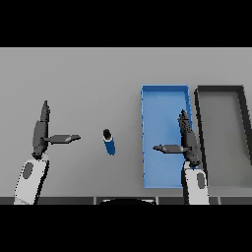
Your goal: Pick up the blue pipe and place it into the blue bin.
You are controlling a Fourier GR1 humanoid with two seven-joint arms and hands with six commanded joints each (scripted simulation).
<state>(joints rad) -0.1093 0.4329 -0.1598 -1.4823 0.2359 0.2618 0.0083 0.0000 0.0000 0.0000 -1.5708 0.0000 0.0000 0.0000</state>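
Pipe: your short blue cylindrical pipe (109, 142) lies on the flat grey table (88, 74), right of the left hand (40, 133)'s thumb tip, well apart.
Bin: your open blue rectangular bin (162, 96) sits under the right hand (189, 142)'s fingers; pipe left of its thumb.
Tray: the dark-rimmed grey rectangular tray (221, 89) stands just right of those fingers, beside the bin.

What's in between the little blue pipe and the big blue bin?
Nothing. In the head view, only bare grey table lies between the short blue pipe and the blue rectangular bin. They don't touch.
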